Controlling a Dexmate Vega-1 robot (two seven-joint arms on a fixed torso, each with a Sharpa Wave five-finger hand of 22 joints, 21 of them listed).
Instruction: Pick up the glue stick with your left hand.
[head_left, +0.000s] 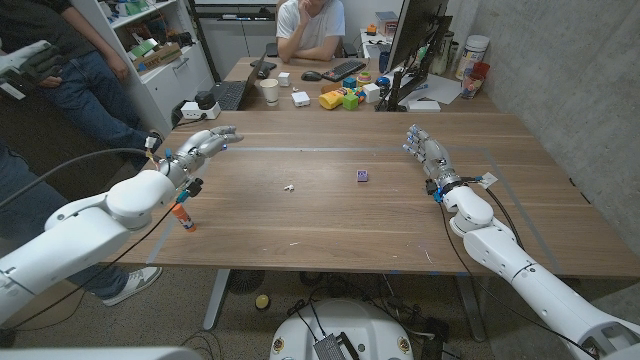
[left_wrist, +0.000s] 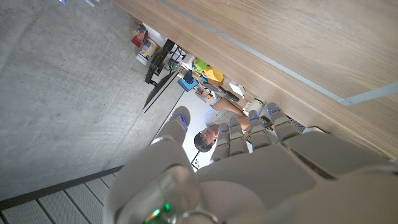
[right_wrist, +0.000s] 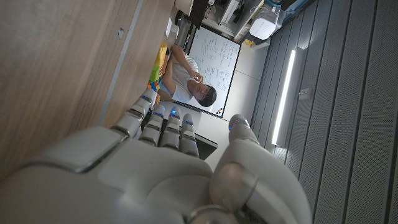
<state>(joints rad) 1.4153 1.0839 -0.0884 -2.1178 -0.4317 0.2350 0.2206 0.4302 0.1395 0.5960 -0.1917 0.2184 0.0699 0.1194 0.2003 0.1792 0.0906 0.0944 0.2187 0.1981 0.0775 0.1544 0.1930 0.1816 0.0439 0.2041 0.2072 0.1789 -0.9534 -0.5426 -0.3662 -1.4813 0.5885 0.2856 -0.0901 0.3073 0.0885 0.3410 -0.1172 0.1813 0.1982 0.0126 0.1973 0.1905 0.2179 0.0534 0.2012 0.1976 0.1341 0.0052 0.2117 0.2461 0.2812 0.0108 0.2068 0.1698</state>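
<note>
The glue stick (head_left: 185, 216), a small tube with an orange-red end, lies near the table's left edge, just beside my left forearm and nearer to me than the hand. My left hand (head_left: 205, 144) hovers beyond it with fingers stretched out and apart, holding nothing; in the left wrist view the left hand (left_wrist: 249, 162) has its fingers straight over the wooden table (left_wrist: 298, 43). My right hand (head_left: 428, 151) is at the right side of the table, fingers extended and empty, as the right hand (right_wrist: 161, 155) also appears in the right wrist view.
A small purple cube (head_left: 362, 176) and a tiny white scrap (head_left: 288, 186) lie mid-table. Blue tape lines (head_left: 300, 150) cross the wood. Behind the table stands a desk with a laptop (head_left: 228, 94), a cup (head_left: 269, 91), toys and a monitor (head_left: 415, 40); one person sits there, another stands at the left.
</note>
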